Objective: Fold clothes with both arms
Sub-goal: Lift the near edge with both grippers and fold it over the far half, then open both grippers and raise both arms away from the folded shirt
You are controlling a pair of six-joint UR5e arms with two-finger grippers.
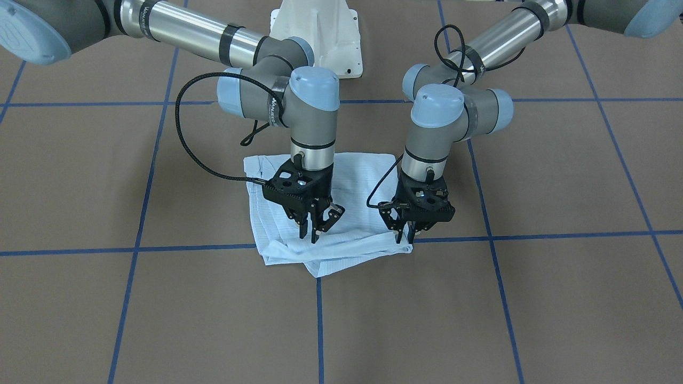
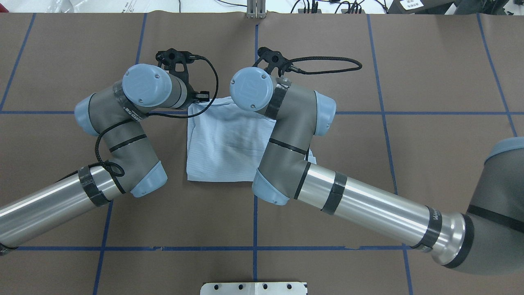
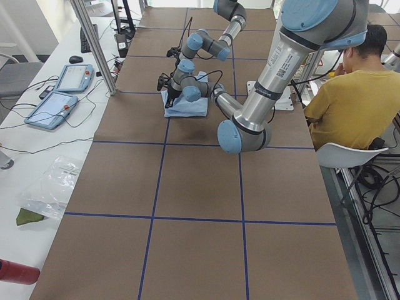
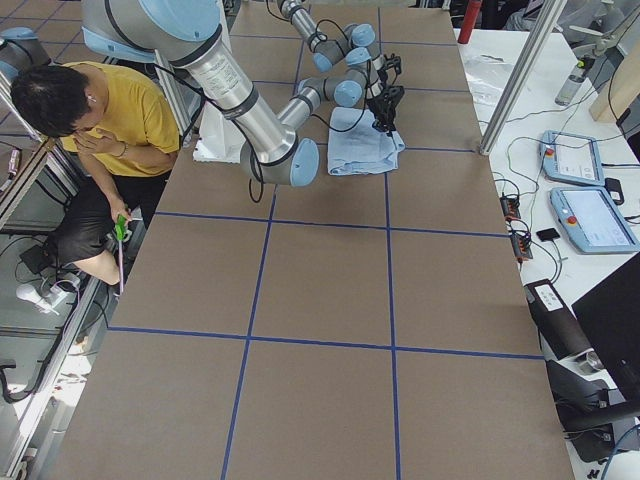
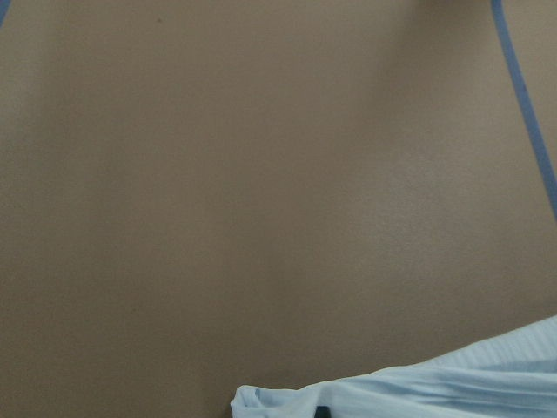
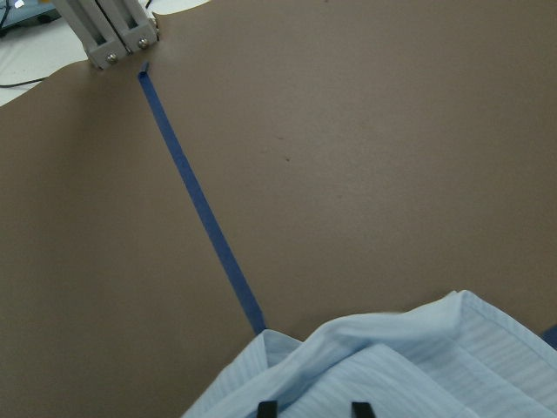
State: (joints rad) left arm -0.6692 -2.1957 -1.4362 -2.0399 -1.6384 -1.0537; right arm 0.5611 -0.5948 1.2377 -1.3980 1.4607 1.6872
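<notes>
The pale blue striped shirt [image 1: 352, 181] lies folded into a rough square at mid-table, also seen from overhead [image 2: 221, 147]. Its edge away from the robot is bunched into a thick fold. Both arms reach down toward that edge. My left gripper [image 1: 404, 237] is at the fold's corner; in its wrist view a single dark tip [image 5: 322, 411] sits in the bunched cloth [image 5: 452, 387], so it looks shut on the shirt. My right gripper [image 1: 309, 234] hovers over the cloth further along the same edge; its two tips [image 6: 314, 407] are apart with shirt fabric [image 6: 418, 366] beneath them.
The white pedestal base [image 1: 315, 37] stands behind the shirt. Blue tape lines [image 1: 320, 325] grid the brown table. A seated person in a yellow top [image 3: 350, 94] is beside the robot. Two teach pendants [image 3: 62, 94] lie on the side bench. A metal post [image 6: 104, 30] marks the far edge.
</notes>
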